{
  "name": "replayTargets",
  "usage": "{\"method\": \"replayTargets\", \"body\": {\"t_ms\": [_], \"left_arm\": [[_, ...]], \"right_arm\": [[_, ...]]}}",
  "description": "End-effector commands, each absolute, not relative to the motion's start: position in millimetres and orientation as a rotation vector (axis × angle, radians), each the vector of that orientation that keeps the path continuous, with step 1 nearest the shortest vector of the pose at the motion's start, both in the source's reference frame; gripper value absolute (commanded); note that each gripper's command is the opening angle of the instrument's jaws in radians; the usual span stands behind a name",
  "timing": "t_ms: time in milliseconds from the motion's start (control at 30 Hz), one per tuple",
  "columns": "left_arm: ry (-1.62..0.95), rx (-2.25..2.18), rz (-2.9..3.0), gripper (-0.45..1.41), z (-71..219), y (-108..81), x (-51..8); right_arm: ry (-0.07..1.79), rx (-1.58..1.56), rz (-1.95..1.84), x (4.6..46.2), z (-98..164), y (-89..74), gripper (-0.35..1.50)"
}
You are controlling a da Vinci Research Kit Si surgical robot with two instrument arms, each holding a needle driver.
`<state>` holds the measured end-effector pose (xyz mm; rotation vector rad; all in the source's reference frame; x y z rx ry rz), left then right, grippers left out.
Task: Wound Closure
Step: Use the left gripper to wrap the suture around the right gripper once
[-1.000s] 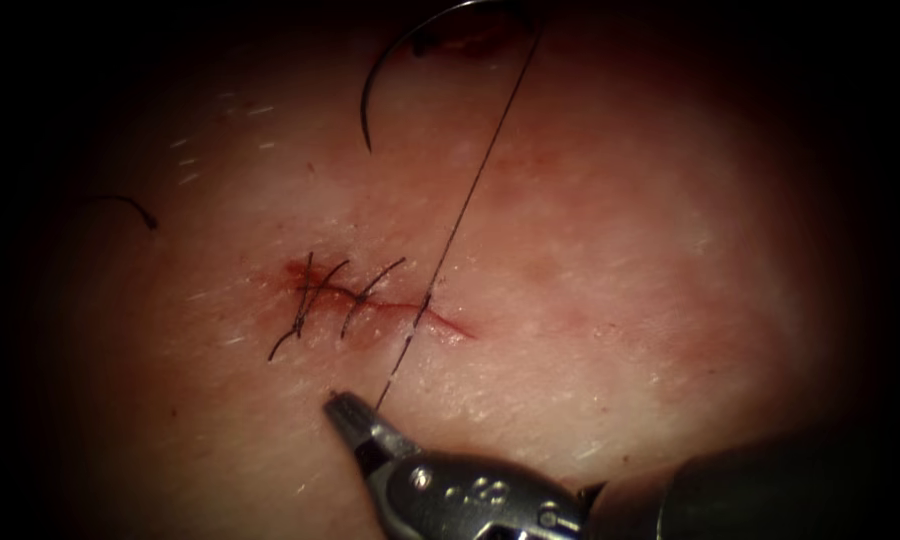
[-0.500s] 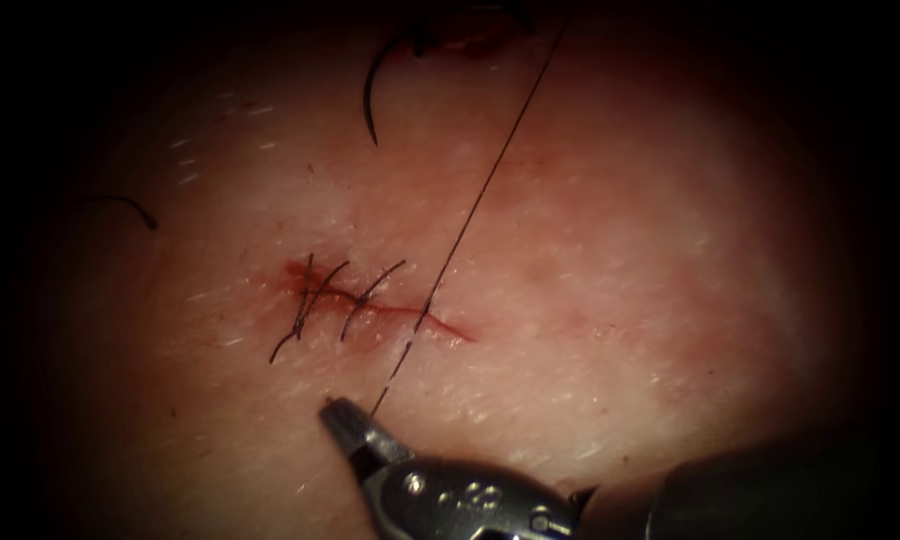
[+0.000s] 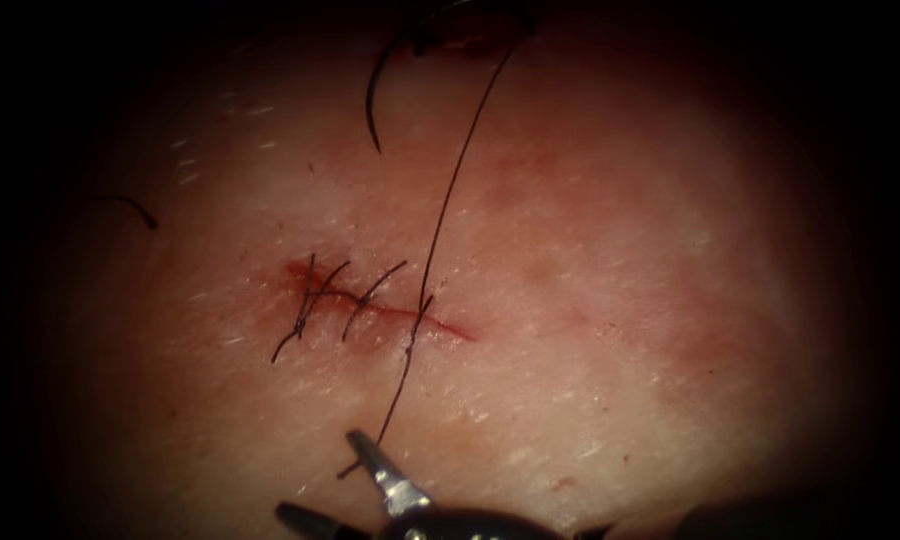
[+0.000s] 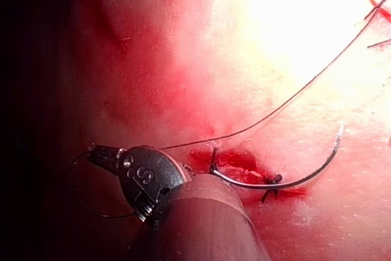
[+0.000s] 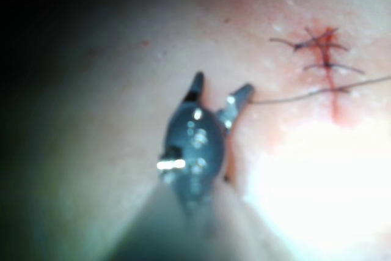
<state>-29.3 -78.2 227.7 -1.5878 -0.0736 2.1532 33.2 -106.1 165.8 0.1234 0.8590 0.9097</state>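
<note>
The cut [image 3: 380,305] in the tissue [image 3: 610,300] carries three dark stitches [image 3: 315,295] on its left part. The thread [image 3: 440,215] hangs slack from the top, crosses the cut near its right end and ends beside my right tool [image 3: 320,475]. That tool's jaws are open and hold nothing; its open jaws [image 5: 221,87] have the thread end [image 5: 287,98] just touching one tip. The left tool [image 4: 96,153] is shut on the thread, which loops off its tip. The curved needle [image 3: 372,95] lies free on the tissue, far above the cut, by a red patch [image 4: 235,160].
A short cut end of thread [image 3: 130,205] lies on the tissue far left of the cut. Red fluid [image 3: 295,270] stains the left end of the cut.
The right tool's jaws have opened and let go of the thread. The thread, taut before, now sags in a curve. The right tool has drawn back downward.
</note>
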Motion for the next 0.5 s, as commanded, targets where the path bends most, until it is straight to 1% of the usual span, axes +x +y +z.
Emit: {"method": "replayTargets", "body": {"t_ms": [33, 100, 200, 333, 500], "left_arm": [[-0.086, -1.594, 2.153, -0.45, 227.0, -79.5, -29.7], [-0.088, -1.598, 2.155, -0.45, 226.6, -79.6, -29.6], [-0.101, -1.603, 2.16, -0.45, 224.6, -80.1, -29.0], [-0.098, -1.631, 2.145, -0.45, 221.7, -81.1, -28.1], [-0.096, -1.644, 2.118, -0.45, 218.5, -83.2, -26.5]], "right_arm": [[0.861, 0.14, 0.905, 34.4, 164.4, -108.3, 1.47], [0.867, 0.155, 0.892, 34.4, 164.0, -108.7, 1.47], [0.918, 0.285, 0.801, 34.3, 162.2, -109.5, 1.33], [0.981, 0.408, 0.749, 33.3, 160.3, -107.4, 1.26], [1.043, 0.386, 0.772, 31.7, 160.9, -102.6, 1.21]]}}
